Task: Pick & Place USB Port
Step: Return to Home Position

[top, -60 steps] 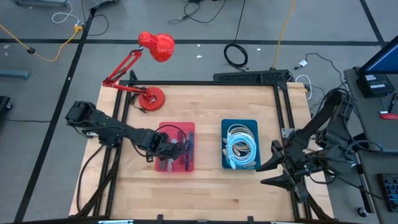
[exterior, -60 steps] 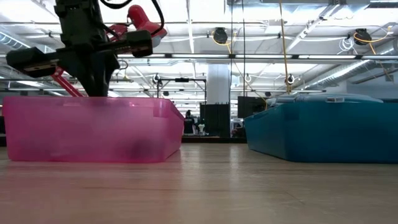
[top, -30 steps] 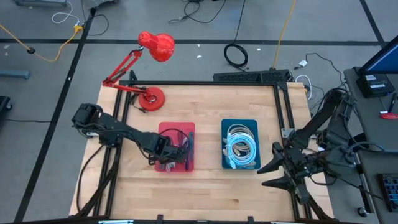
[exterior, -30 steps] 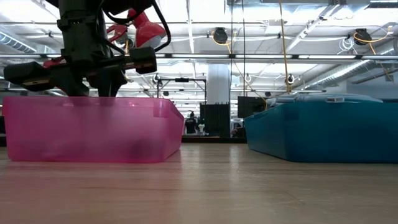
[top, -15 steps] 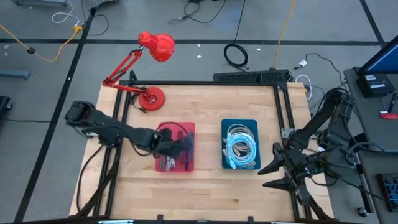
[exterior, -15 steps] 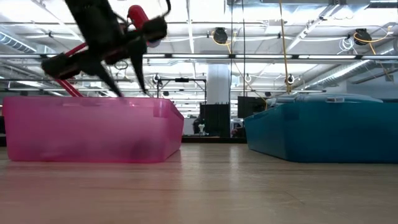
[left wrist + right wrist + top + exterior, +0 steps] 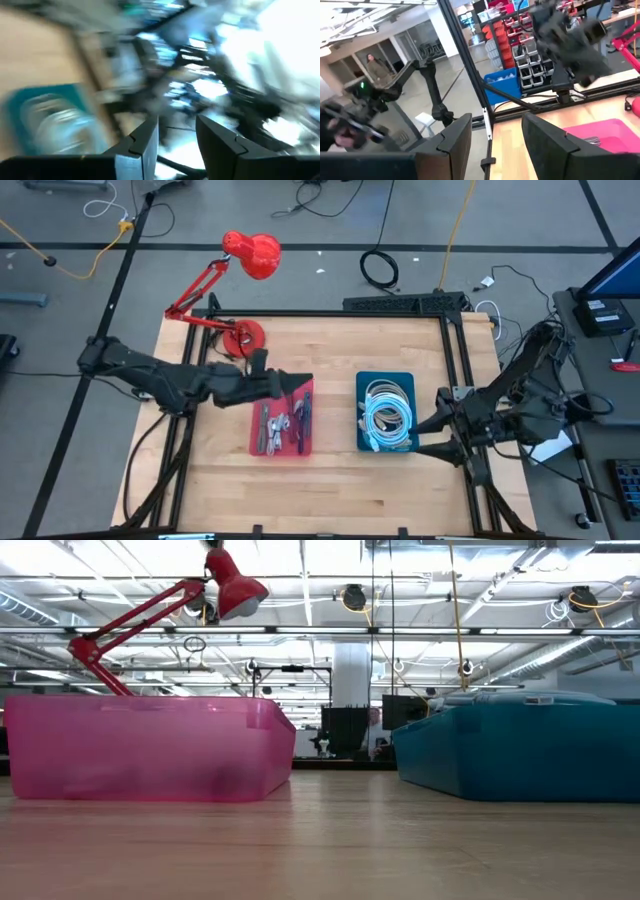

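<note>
A pink bin stands on the wooden table left of centre, with several small dark and grey USB pieces lying on its floor. My left gripper hangs high over the bin's far edge, pointing level toward the table's right. In the blurred left wrist view its fingers stand apart, and nothing shows between them. My right gripper waits open beside the table's right edge, raised and pointing toward the bins; its wrist view shows an empty gap.
A blue bin of coiled white cables stands right of the pink bin. A red desk lamp stands at the far left corner. Black frame rails run along the table's edges. A person stands in the room beyond.
My left gripper has risen out of the pink bin, tipped from pointing down to level, rolled about, and gone up out of the low view. The pieces in the bin now lie uncovered. My right gripper has shifted slightly toward the table's far side.
</note>
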### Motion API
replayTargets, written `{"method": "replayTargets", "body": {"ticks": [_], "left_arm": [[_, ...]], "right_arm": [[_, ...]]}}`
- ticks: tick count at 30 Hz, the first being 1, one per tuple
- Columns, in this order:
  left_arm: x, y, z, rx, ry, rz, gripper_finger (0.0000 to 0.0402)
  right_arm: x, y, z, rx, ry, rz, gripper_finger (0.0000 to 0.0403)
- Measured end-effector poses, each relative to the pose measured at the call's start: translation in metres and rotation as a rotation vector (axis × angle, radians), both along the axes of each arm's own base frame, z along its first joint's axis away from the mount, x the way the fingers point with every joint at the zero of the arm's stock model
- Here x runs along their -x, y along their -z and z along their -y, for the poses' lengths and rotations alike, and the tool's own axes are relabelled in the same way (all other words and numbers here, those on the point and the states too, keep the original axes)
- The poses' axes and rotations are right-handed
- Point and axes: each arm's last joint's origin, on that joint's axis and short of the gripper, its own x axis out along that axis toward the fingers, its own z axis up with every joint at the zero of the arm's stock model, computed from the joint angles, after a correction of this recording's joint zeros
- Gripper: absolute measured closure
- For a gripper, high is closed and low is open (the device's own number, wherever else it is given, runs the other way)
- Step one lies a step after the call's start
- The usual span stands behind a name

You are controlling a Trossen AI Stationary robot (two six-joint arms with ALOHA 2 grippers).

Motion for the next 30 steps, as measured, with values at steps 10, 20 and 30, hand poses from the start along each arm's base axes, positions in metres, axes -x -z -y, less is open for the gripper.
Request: {"method": "replayTargets", "body": {"ticks": [10,20,30], "left_arm": [[0.009,-0.018,0.033,-0.392,0.437,0.159,0.0270],[0.008,0.001,-0.024,-0.505,0.398,-0.141,0.0270],[0.054,-0.030,-0.119,-0.711,0.284,-0.057,0.0270]], "right_arm": [[-0.004,0.006,0.007,0.156,0.131,-0.025,0.0234],[-0.027,0.000,0.074,0.412,0.778,-0.086,0.0234],[-0.040,-0.005,0.163,0.469,0.784,-0.118,0.0234]]}}
